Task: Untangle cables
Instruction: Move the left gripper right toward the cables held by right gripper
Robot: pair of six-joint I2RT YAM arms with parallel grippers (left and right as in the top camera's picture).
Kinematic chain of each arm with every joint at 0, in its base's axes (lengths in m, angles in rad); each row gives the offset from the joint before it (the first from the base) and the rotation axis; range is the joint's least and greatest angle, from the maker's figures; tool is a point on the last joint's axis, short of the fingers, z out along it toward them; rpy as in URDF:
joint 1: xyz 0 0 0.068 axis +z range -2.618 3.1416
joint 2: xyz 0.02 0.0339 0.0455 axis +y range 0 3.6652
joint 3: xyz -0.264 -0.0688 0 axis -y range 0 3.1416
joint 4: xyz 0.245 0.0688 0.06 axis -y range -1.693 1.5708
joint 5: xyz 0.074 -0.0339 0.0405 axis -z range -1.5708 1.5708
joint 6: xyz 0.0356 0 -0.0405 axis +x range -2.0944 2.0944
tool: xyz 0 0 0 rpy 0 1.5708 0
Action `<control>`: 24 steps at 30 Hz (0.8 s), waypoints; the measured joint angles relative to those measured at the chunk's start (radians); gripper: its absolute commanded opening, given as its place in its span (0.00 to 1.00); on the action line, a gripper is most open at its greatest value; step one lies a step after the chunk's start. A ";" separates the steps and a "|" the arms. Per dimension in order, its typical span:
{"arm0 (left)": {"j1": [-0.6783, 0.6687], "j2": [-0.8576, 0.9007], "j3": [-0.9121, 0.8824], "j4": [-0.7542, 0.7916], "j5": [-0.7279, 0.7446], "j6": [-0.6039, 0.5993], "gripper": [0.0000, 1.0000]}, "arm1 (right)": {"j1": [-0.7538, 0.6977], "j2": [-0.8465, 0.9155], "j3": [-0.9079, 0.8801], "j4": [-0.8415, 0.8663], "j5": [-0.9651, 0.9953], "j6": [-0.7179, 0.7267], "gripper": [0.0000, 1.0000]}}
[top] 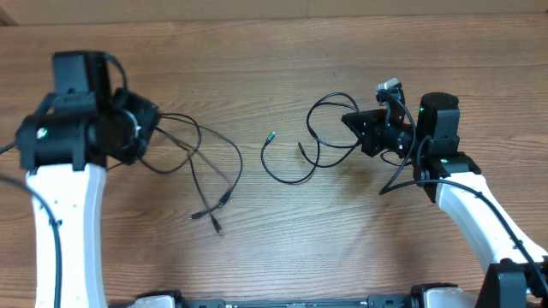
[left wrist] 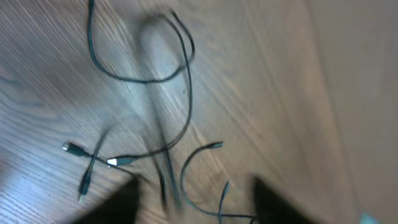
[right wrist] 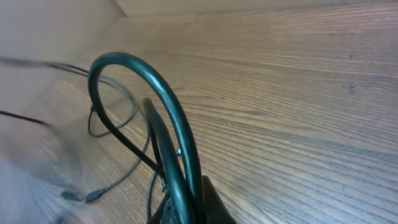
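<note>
Two groups of thin black cables lie on the wooden table. One loose bunch spreads out from my left gripper, its plug ends pointing toward the front. The left wrist view is blurred. It shows my left gripper open, its dark fingers set wide apart above cable strands that rest on the wood. A separate cable curls across the middle of the table to my right gripper. In the right wrist view my right gripper is shut on a raised loop of that cable.
The table is bare brown wood. A pale wall or board rises along its far side. Thicker black wires run along the right arm. A small plug lies on the wood near the right fingers.
</note>
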 measured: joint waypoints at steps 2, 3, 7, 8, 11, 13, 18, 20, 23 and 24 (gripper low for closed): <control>-0.018 0.036 0.000 0.000 0.008 0.009 1.00 | 0.000 0.000 0.000 0.000 -0.003 0.000 0.04; -0.025 0.053 0.000 0.000 0.012 0.016 1.00 | 0.000 0.000 0.000 0.000 -0.006 0.000 0.04; -0.038 0.089 0.000 0.000 0.024 0.037 1.00 | 0.000 0.000 0.000 0.000 -0.009 0.000 0.04; -0.040 0.090 0.000 0.000 0.026 0.041 0.99 | 0.000 0.000 0.000 0.000 -0.010 0.000 0.04; -0.042 0.088 0.000 0.001 0.030 0.049 1.00 | 0.000 0.000 0.000 0.005 -0.023 0.000 0.04; -0.042 0.088 0.000 0.009 0.035 0.068 1.00 | 0.000 0.000 0.000 0.026 -0.048 -0.001 0.04; -0.053 0.088 0.000 0.035 0.069 0.146 1.00 | 0.000 0.001 0.000 0.134 -0.174 0.001 0.04; -0.070 0.088 0.000 0.046 0.083 0.177 1.00 | 0.000 0.001 0.000 0.185 -0.246 0.000 0.04; -0.110 0.088 0.000 0.065 0.095 0.207 1.00 | 0.003 0.001 0.000 0.256 -0.358 0.000 0.04; -0.124 0.088 0.000 0.073 0.098 0.211 0.99 | 0.005 0.001 0.000 0.266 -0.372 0.001 0.04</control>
